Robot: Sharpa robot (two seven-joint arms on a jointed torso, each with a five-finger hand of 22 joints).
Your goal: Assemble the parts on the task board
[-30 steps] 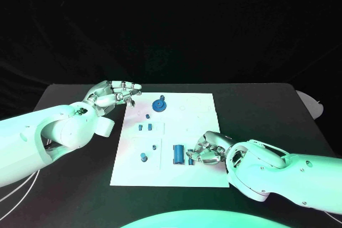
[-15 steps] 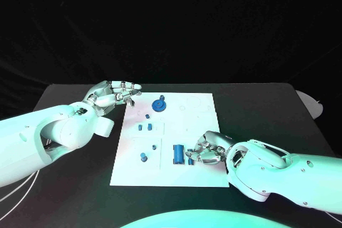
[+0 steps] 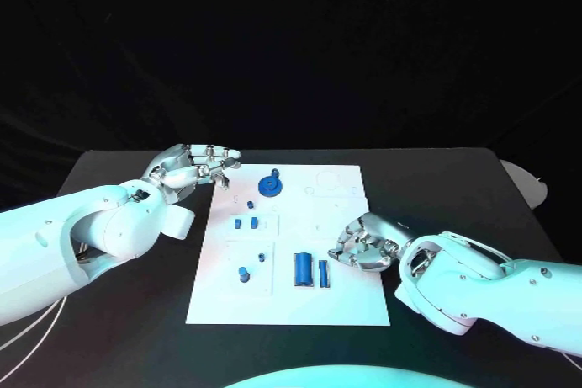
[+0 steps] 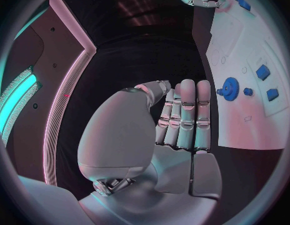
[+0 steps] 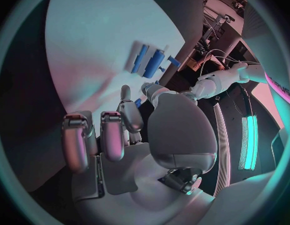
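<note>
Two hands of mine are over the black table (image 3: 121, 337), one at each side of the white task board (image 3: 291, 308). Since a second ago my right hand (image 3: 367, 243) has drawn back from the pair of long blue parts: then its fingers sat right against them, now it hovers just to their right, a little farther from me, apart from both. Its fingers are curled in and hold nothing. The whole head view has also shifted slightly, which is the camera, not the things.

My left hand (image 3: 192, 165) has stayed at the board's far left corner, fingers bent close together, empty, just off the board's edge.

On the board, the two long blue parts (image 3: 312, 270) lie side by side near its right middle, to the left of my right fingers. A round blue gear (image 3: 272, 184) sits at the far end, just right of my left fingers. Two small blue blocks (image 3: 246, 223) lie in the middle left, and a small blue peg (image 3: 244, 273) stands nearer to me on the left.
</note>
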